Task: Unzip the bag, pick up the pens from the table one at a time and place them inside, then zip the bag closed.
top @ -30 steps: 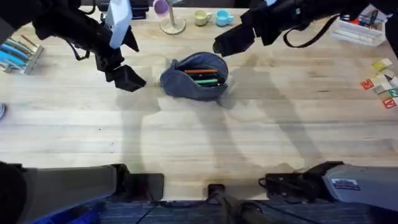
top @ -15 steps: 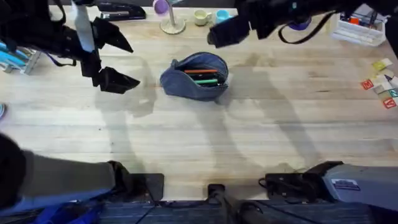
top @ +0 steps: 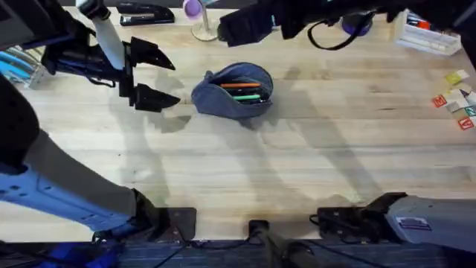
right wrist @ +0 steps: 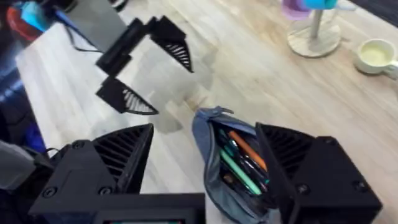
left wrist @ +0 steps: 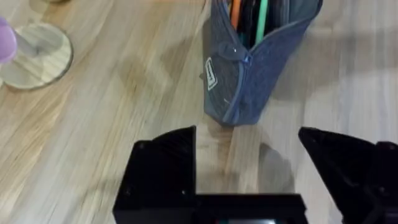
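Left tool (top: 152, 75) hangs with its fingers spread apart, holding nothing, just beside the rounded end of the bag (top: 233, 91) on the tabletop (top: 312, 156). Right tool (top: 242, 26) is above the far side of the bag, its fingers also wide apart and empty. The bag lies near the middle of the far tabletop, unzipped, with the pens (top: 242, 89) inside it.

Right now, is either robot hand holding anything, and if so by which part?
Nothing is held. The left hand hangs open beside the oblong blue-grey fabric pouch, and the right hand is open above it; the pens lie inside.
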Robot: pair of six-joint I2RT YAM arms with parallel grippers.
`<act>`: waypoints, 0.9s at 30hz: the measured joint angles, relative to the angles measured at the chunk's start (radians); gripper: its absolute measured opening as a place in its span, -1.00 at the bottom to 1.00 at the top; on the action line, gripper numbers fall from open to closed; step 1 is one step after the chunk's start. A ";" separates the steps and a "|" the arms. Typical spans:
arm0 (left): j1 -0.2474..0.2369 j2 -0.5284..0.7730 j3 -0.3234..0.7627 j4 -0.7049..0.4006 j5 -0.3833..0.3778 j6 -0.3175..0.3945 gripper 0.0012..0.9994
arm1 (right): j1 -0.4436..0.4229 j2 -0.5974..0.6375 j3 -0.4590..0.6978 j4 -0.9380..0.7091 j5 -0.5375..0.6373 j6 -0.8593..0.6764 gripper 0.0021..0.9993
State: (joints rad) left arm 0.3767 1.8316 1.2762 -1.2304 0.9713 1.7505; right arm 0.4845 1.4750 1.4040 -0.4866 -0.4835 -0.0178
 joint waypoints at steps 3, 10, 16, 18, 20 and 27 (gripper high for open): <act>0.000 0.026 0.000 0.000 0.028 0.011 0.99 | 0.014 0.000 0.000 0.000 -0.001 0.007 0.99; 0.000 0.036 0.000 0.000 0.048 0.023 0.99 | 0.033 0.006 0.000 0.005 -0.001 0.012 0.99; 0.000 0.036 0.000 0.000 0.055 0.023 0.99 | 0.079 0.064 0.000 0.014 -0.001 0.014 0.99; 0.000 0.036 0.000 0.000 0.057 0.023 0.99 | 0.096 0.085 0.000 0.015 -0.001 0.015 0.99; 0.000 0.036 0.000 0.000 0.057 0.023 0.99 | 0.111 0.102 0.000 0.017 0.000 0.015 0.99; 0.000 0.036 0.000 0.000 0.057 0.023 0.99 | 0.139 0.138 0.000 0.067 0.001 0.109 0.99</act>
State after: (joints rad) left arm 0.3767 1.8679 1.2762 -1.2304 1.0286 1.7737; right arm 0.6239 1.6133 1.4044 -0.4199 -0.4825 0.0916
